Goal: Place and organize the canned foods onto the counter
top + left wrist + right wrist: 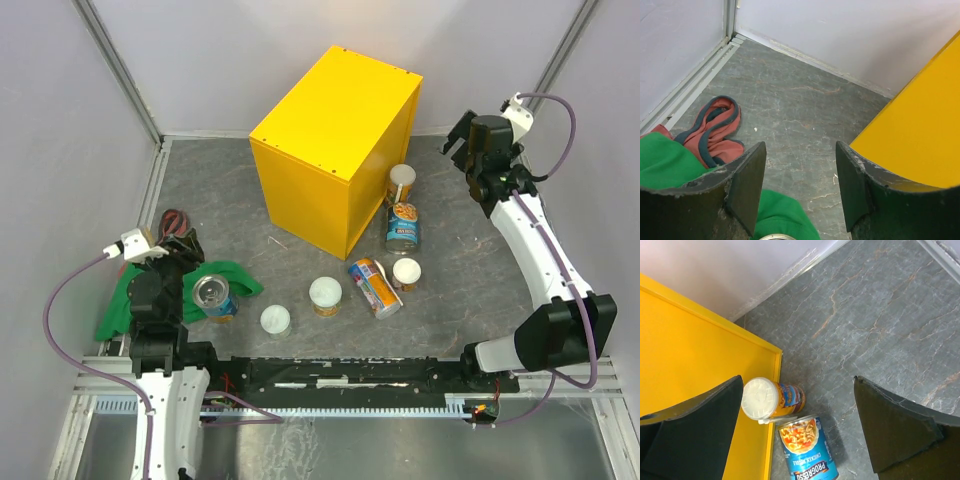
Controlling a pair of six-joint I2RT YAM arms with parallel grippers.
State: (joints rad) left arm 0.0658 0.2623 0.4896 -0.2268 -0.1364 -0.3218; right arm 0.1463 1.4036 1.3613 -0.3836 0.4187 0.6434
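Observation:
The yellow counter (335,150) stands at the back centre with a bare top. All the canned foods but one sit on the grey floor. A tall orange can (402,183) stands and a blue can (403,227) lies against the counter's right side. Another orange can (374,287) lies flat beside a short white-lidded one (406,272). Two more short cans (325,296) (275,319) stand at front centre. A silver-topped blue can (215,297) rests on green cloth, just right of my left gripper (188,248), which is open and empty (800,150). My right gripper (462,145) hangs wide open above the orange can (760,398) and blue can (807,447).
A green cloth (225,272) and a red cloth (175,220) lie at the left by the wall rail. White walls close in the back and both sides. The counter's side (925,135) is to the back right of the left gripper.

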